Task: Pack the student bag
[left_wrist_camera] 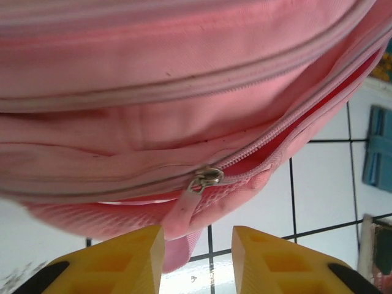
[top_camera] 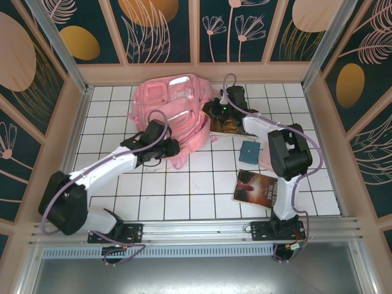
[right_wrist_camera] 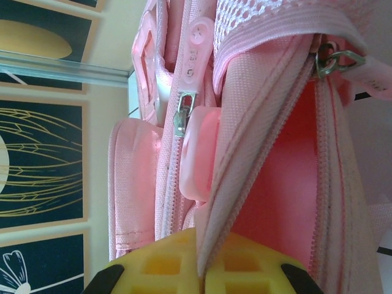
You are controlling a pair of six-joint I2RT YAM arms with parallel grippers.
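Bag (top_camera: 174, 104) lies at the far centre of the table (top_camera: 202, 196), and both arms reach to it. Right gripper (right_wrist_camera: 201, 260) is at the bag's right edge, and I read its jaws as clamped on the fabric lip of the main opening. Pink lining (right_wrist_camera: 275, 159) shows just beside the pinch. A metal pull (right_wrist_camera: 335, 60) sits at the top end of that opening.

Left gripper (left_wrist_camera: 197, 245) is at the bag's near edge. Its jaws are parted with bare tile in the gap, and I see nothing between them. The zip slider (left_wrist_camera: 207, 177) is just beyond it. Its pink tab (left_wrist_camera: 179, 214) hangs toward one finger (left_wrist_camera: 122, 257); I can't tell if it touches. The zip gapes to the right of the slider.

Around the bag:
- Dark book (top_camera: 225, 127) lies just right of the bag, partly hidden under the right arm.
- Blue pad (top_camera: 249, 151) lies on the tiles a little nearer, beside that arm's elbow.
- Near book (top_camera: 257, 188) lies by the right arm's base, well apart from the bag.
- The right arm lies over the dark book, and the left arm runs in diagonally from the near left.

The surface is white tile with dark grout and a few scuffs. An aluminium rail (top_camera: 196, 229) runs along the near edge. The walls (top_camera: 159, 30) are wood-framed dark panels with pale flower outlines and orange ovals.
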